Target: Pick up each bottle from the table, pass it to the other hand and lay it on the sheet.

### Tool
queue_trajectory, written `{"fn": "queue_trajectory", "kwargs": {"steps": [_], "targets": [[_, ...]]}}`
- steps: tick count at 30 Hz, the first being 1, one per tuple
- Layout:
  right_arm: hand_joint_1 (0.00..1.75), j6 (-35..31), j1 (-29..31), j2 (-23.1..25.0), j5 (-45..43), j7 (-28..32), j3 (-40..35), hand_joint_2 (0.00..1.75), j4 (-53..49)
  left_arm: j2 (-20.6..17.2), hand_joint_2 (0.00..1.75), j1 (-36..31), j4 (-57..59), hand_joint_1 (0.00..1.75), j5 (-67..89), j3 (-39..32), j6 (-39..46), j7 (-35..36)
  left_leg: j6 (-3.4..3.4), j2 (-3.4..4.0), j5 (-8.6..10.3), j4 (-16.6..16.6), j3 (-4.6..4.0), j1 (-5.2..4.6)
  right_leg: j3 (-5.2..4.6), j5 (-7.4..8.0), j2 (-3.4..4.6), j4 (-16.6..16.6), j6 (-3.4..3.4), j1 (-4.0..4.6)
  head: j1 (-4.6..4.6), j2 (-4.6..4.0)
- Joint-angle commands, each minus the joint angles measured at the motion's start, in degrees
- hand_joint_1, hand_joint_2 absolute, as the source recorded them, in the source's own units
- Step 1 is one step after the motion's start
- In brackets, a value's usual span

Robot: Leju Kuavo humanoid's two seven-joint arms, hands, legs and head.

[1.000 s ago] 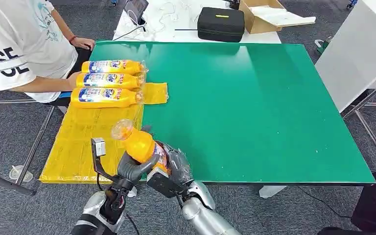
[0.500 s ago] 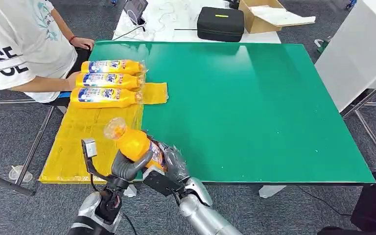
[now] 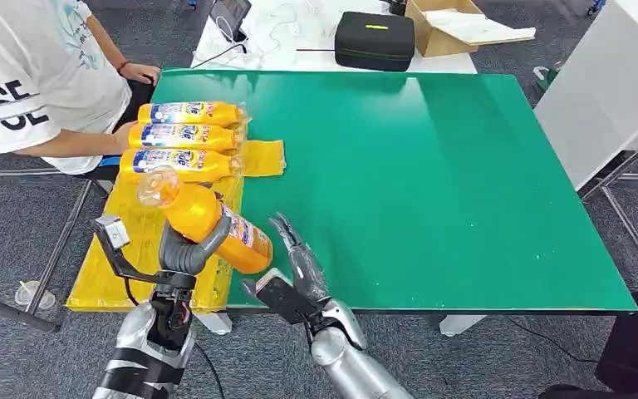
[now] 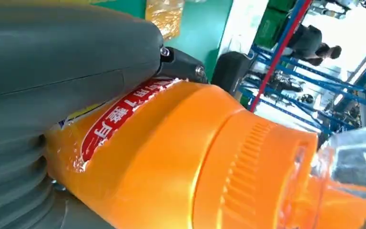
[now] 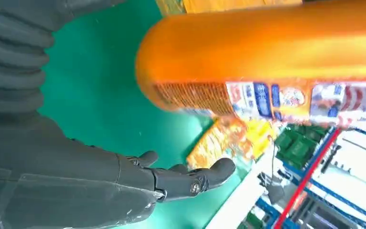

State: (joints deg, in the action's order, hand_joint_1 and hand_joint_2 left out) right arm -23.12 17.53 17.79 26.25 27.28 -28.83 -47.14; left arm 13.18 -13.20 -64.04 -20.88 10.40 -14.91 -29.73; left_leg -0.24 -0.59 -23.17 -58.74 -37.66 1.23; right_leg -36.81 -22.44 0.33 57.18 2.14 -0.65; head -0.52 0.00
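While the bottle [image 3: 208, 223] is held by the left hand [image 3: 184, 249], the right hand [image 3: 297, 262] is spread; it could perhaps slip onto the sheet [image 3: 133, 241].

- A person in a white shirt [image 3: 29, 79] sits at the green table's [image 3: 432, 183] far left corner.
- A black case [image 3: 374, 40] lies on the white table [image 3: 257, 46] beyond, beside an open cardboard box [image 3: 449, 25] (flaps up).
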Motion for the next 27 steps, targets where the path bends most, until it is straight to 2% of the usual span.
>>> {"fn": "queue_trajectory", "kwargs": {"steps": [1, 6, 8, 10, 13, 15, 16, 17, 18, 19, 20, 24, 25, 26, 27], "targets": [[0.0, 0.6, -0.8, -2.5, -0.1, -0.6, 0.7, 0.0, -4.0, 0.1, 1.75, -3.0, 0.5, 1.75, 0.6, -2.7, 0.1, 0.1, 0.1, -0.06, -0.14, 0.0, 0.38, -0.02, 0.42, -0.17, -0.15, 0.0, -0.07, 0.02, 0.02, 0.0], [0.0, 0.6, -0.8, -2.5, -0.1, -0.6, 0.7, 0.0, -4.0, 0.1, 1.75, -3.0, 0.5, 1.75, 0.6, -2.7, 0.1, 0.1, 0.05, -0.03, -0.05, 0.0, 0.17, -0.01, 0.19, -0.07, -0.08, 0.0, -0.05, 0.02, 0.02, 0.0], [0.0, -0.1, -1.2, -2.6, -2.3, 1.8, 1.7, 0.0, -6.7, -0.2, 1.75, -4.5, 0.7, 1.75, 5.2, -4.8, 6.7, -4.4, 0.07, -0.03, -0.07, 0.0, 0.24, -0.01, 0.26, -0.09, -0.1, 0.0, -0.06, 0.02, 0.02, 0.0], [0.0, 1.0, -2.6, -4.1, -4.3, 1.8, 2.0, 0.0, -13.6, -1.5, 1.75, -7.6, 2.7, 1.75, 10.5, -7.6, 12.6, -7.5, 0.08, -0.06, -0.09, 0.0, 0.27, -0.01, 0.31, -0.12, -0.15, 0.0, -0.08, 0.03, 0.04, 0.0], [0.0, 1.8, -4.3, -5.3, -5.6, 1.4, 2.0, 0.0, -20.0, -2.4, 1.75, -11.6, 7.5, 1.75, 14.2, -11.3, 15.5, -8.6, 0.04, -0.07, 0.01, 0.0, 0.05, 0.0, 0.08, -0.03, -0.12, 0.0, -0.05, 0.02, 0.04, 0.0], [0.0, 1.5, -5.1, -5.2, -7.1, 3.1, 1.6, 0.0, -22.4, -3.2, 1.75, -13.8, 10.6, 1.75, 21.1, -11.8, 21.7, -10.3, 0.08, -0.06, -0.08, 0.0, 0.37, -0.01, 0.39, -0.13, -0.17, 0.0, -0.11, 0.04, 0.02, 0.0], [0.0, 1.1, -5.1, -5.1, -7.9, 4.4, 1.1, 0.0, -23.3, -4.4, 1.75, -13.8, 9.4, 1.75, 28.1, -9.7, 28.2, -10.3, 0.03, -0.08, 0.02, 0.0, 0.11, -0.01, 0.14, -0.03, -0.13, 0.0, -0.05, 0.01, 0.02, 0.0], [0.0, 0.2, -5.3, -4.6, -8.9, 6.1, 0.9, 0.0, -24.4, -5.7, 1.75, -14.9, 11.7, 1.75, 32.6, -7.8, 31.7, -10.3, 0.05, -0.12, -0.03, 0.0, 0.3, 0.0, 0.33, -0.1, -0.19, 0.0, -0.09, 0.03, 0.02, 0.0], [0.0, -0.6, -5.0, -4.5, -9.7, 7.1, 0.3, 0.0, -25.2, -8.1, 1.75, -16.4, 14.9, 1.75, 40.6, -3.2, 37.8, -10.3, 0.07, -0.1, 0.0, 0.0, 0.21, -0.03, 0.24, -0.09, -0.15, 0.0, -0.07, 0.0, 0.04, 0.0], [0.0, -1.5, -4.7, -4.2, -10.4, 7.5, -0.1, 0.0, -26.2, -9.3, 1.75, -18.9, 21.7, 1.75, 45.4, -1.3, 39.3, -10.3, 0.05, -0.05, 0.02, 0.0, 0.15, -0.02, 0.17, -0.06, -0.08, 0.0, -0.06, 0.01, 0.04, 0.0], [0.0, -2.1, -4.1, -4.3, -11.7, 7.9, -0.7, 0.0, -27.0, -10.4, 1.75, -21.3, 28.1, 1.75, 52.6, 0.8, 45.3, -10.2, 0.09, -0.01, -0.11, 0.0, 0.48, -0.02, 0.49, -0.18, -0.1, 0.0, -0.13, 0.03, 0.04, 0.0], [0.0, -1.4, -3.1, -5.1, -14.5, 7.8, -2.2, 0.0, -27.5, -12.5, 1.75, -25.5, 40.0, 1.75, 69.2, 7.5, 50.9, -6.2, 0.05, -0.18, 0.04, 0.1, 0.29, -0.02, 0.33, -0.08, -0.23, 0.0, -0.06, 0.0, 0.04, 0.0], [0.0, -1.1, -3.0, -5.2, -14.8, 7.7, -2.4, 0.0, -27.1, -12.6, 1.75, -25.6, 41.0, 1.75, 69.4, 7.5, 49.2, -6.3, 0.05, -0.14, 0.05, 0.1, 0.25, -0.03, 0.28, -0.05, -0.16, 0.0, -0.05, -0.01, 0.02, 0.0], [0.0, -1.0, -3.3, -5.4, -14.9, 7.7, -2.4, 0.0, -26.8, -13.0, 1.75, -25.7, 41.7, 1.75, 70.5, 8.0, 48.4, -5.5, 0.1, -0.1, -0.04, 0.1, 0.61, -0.03, 0.63, -0.13, -0.17, -0.1, -0.12, 0.02, 0.04, 0.0], [0.0, -0.6, -3.4, -5.4, -15.2, 7.9, -2.4, 0.0, -26.2, -13.6, 1.75, -25.6, 42.5, 1.75, 73.3, 8.9, 48.9, -4.0, 0.06, 0.08, 0.0, 0.0, 0.29, -0.03, 0.29, -0.02, 0.05, 0.0, -0.05, 0.0, 0.04, 0.0]]}}
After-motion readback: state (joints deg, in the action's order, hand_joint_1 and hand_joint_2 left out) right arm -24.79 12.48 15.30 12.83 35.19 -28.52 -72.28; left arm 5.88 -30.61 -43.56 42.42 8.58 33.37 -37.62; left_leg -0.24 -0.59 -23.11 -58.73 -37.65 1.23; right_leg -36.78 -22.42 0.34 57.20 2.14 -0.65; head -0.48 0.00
